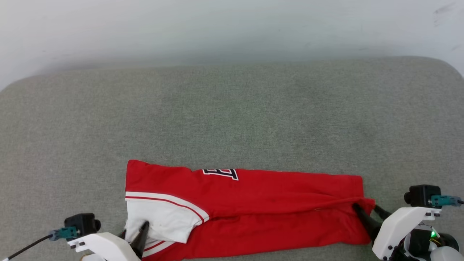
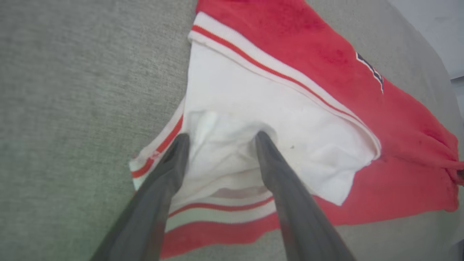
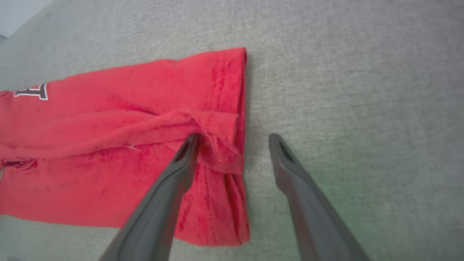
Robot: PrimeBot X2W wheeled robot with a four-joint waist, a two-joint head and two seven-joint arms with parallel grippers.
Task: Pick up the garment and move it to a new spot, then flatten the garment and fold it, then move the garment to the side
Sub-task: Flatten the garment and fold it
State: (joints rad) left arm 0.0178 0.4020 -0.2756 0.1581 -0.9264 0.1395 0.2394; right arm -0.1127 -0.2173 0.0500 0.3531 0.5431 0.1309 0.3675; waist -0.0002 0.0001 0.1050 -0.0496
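Partly the fold hides lettering (image 1: 221,174) on the garment (image 1: 261,214); left gripper (image 2: 222,137) and right gripper (image 3: 235,138) gape.

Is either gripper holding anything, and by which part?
Nothing held: left gripper open over the red jersey T-shirt, at its white sleeve; right gripper open at the hem.

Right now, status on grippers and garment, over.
Left gripper open, fingers on white sleeve. Right gripper open at bunched red hem. Garment folded into a long strip, lying on grey surface. No obstacle seen beside it.
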